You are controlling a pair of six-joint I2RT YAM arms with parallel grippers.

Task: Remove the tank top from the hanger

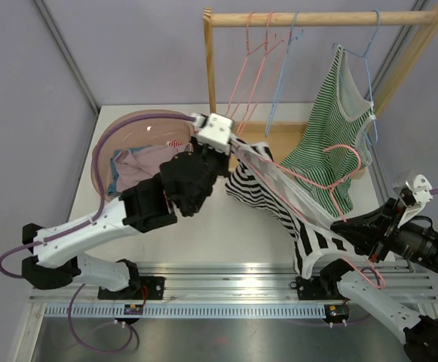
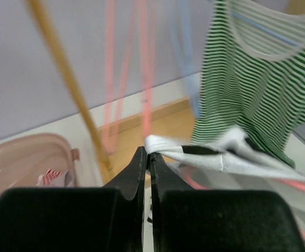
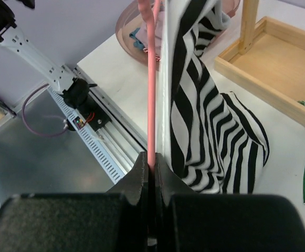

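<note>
The black-and-white striped tank top (image 1: 309, 230) is stretched in the air on a pink hanger (image 3: 151, 79), slanting from mid-tabletop toward the near right edge. Its lower folds hang above the tabletop (image 1: 226, 234) in front of the wooden rack's base tray (image 1: 279, 139). Bare tabletop lies between the garment and the pink basin (image 1: 100, 151) at the left, and again toward the near rail. Behind it, the rack (image 1: 317, 19) carries spare hangers and a green striped tank top (image 1: 332, 128), which hangs close to the pink hanger's hook. The left arm reaches diagonally forward over the basin's rim, and its left gripper (image 2: 148, 152) is clenched on the garment's white edge. The right arm is folded low at the near right corner, and its right gripper (image 3: 151, 155) is clamped on the pink hanger's wire.
</note>
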